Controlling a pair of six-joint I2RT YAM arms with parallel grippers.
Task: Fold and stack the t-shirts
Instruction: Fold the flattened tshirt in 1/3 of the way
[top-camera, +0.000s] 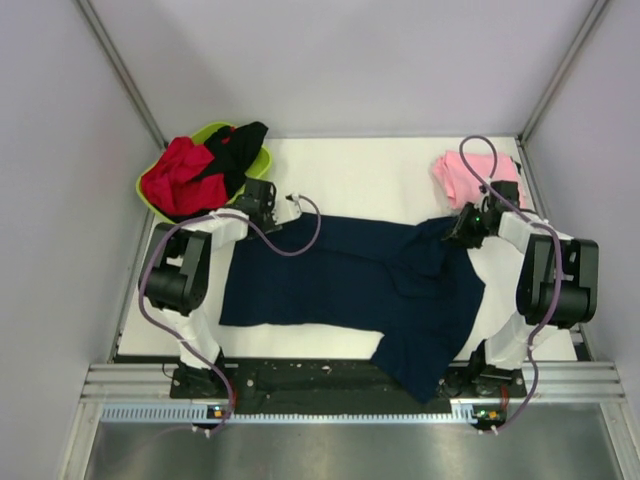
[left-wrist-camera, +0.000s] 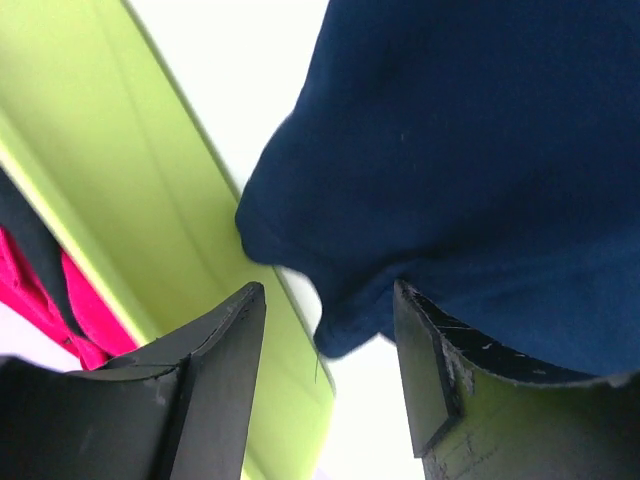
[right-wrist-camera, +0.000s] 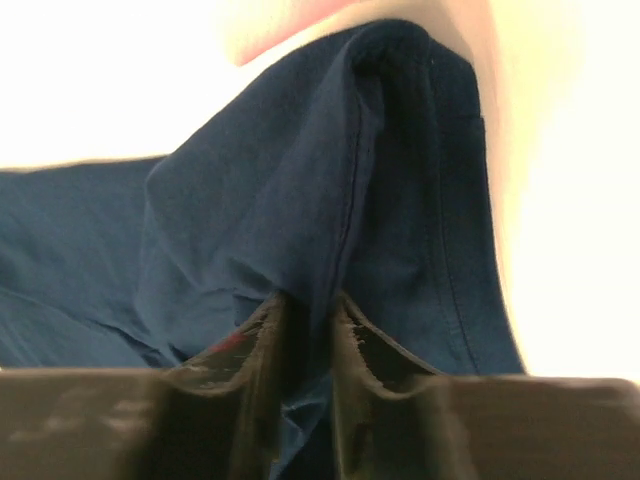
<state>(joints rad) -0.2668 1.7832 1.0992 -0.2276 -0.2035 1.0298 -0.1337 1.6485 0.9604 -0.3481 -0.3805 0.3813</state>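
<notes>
the navy t-shirt (top-camera: 350, 285) lies spread across the middle of the white table (top-camera: 370, 165), its long side running from 9 to 3 o'clock, rumpled on the 3 o'clock half, with one end trailing toward 5 o'clock over the table's near edge. the right gripper (top-camera: 460, 232) sits at the shirt's 2 o'clock corner; in the right wrist view its fingers (right-wrist-camera: 265, 345) are pinched tight on a raised fold of the navy cloth, which rises in a ridge above them. the left gripper (top-camera: 268, 212) is at the shirt's 10 o'clock corner; in the left wrist view its fingers (left-wrist-camera: 225, 345) stand well apart with the cloth's rounded edge hanging between them, though whether either pad touches the fabric is hard to say. the pink t-shirt (top-camera: 462, 175) lies folded at the table's 1 o'clock corner, just beyond the right gripper. at 10 o'clock stands the lime green basin (top-camera: 262, 160), holding the red t-shirt (top-camera: 178, 178) and the black t-shirt (top-camera: 238, 148) crumpled together, the black one toward 1 o'clock of the red.
</notes>
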